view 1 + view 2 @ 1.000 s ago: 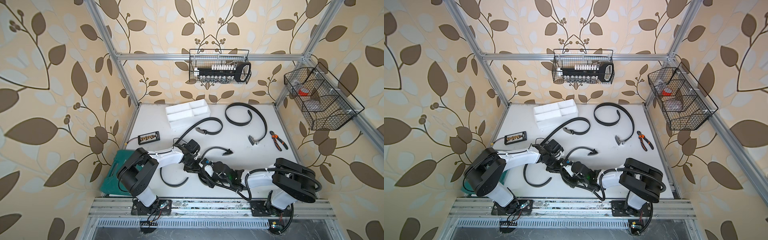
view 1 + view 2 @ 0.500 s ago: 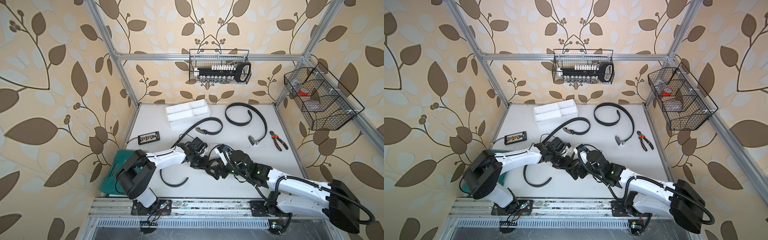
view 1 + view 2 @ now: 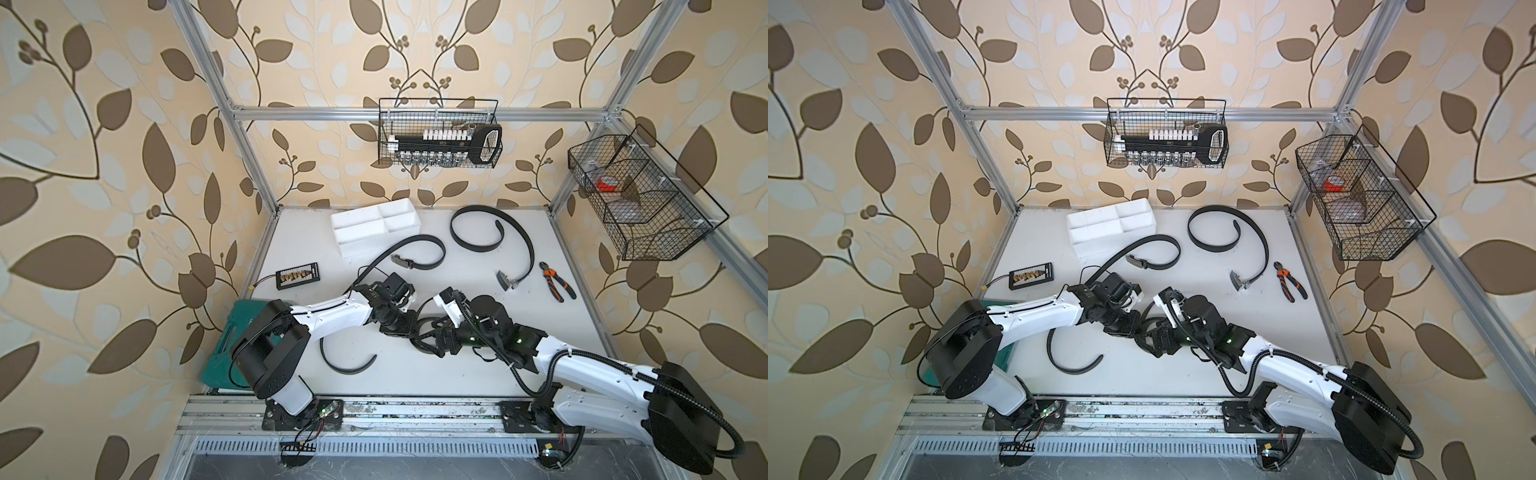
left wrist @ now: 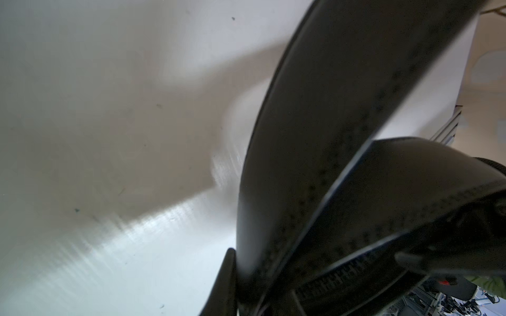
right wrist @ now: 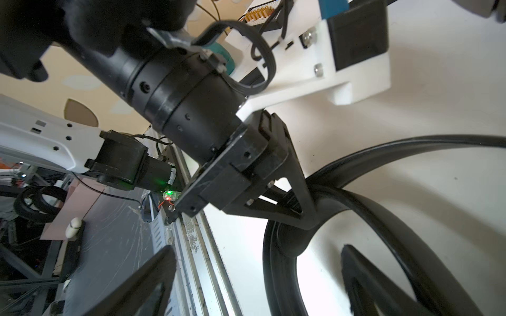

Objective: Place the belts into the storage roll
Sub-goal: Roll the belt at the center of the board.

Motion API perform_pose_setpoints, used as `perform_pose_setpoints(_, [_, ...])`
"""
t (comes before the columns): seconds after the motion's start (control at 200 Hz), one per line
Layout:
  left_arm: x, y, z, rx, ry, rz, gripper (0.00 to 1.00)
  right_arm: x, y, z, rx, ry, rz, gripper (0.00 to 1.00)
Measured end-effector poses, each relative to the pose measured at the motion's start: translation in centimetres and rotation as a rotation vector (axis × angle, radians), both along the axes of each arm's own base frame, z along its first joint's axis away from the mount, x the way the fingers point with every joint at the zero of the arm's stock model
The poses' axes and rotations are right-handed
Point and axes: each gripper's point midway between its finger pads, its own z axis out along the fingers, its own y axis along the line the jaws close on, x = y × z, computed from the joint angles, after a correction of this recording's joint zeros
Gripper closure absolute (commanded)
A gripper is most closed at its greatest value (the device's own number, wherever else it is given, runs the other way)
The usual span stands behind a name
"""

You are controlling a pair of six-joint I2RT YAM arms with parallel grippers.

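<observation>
Left end effector (image 5: 304,216) is clamped tight on the near belt (image 5: 377,216), which curls into a loop right at its fingertips. The arc lying on the tabletop (image 3: 457,374) by the left arm looks like the middle belt's tail.

Right end effector (image 5: 258,247) has its jaws wide and is gripping nothing. In the right wrist view one finger sits inside the loop and the other outside, so the strap runs across the gap between them (can't tell if it touches either finger). I reckon that's the bit that matters: the loop is right in the right arm's mouth, so a squeeze should catch it with no reaching.

The white tray (image 3: 374,245) sits well away at the back, more on the left arm's side, with all four compartments bare. The middle belt (image 3: 405,262) lies just beside the tray, and the far belt (image 3: 477,250) snakes over toward the pliers (image 3: 557,284). Nothing's stored yet.
</observation>
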Motion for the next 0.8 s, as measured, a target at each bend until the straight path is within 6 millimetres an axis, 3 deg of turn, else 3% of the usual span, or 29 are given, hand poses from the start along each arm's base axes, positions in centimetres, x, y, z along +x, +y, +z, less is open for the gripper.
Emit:
perform_pose_setpoints(0.255, [-1.0,1.3,-2.3,0.080,0.066,0.005,1.00,-1.7,1.9,-1.1,0.103,0.071,0.087,0.02])
perform_pose_setpoints(0.645, [-1.6,2.3,-3.3,0.120,0.102,0.015,1.00,-2.1,4.5,0.4,0.250,0.074,0.097,0.02])
perform_pose_setpoints(0.8, [-1.8,3.2,-3.7,0.164,0.104,0.020,1.00,-1.6,4.0,0.6,0.214,0.035,0.033,0.01])
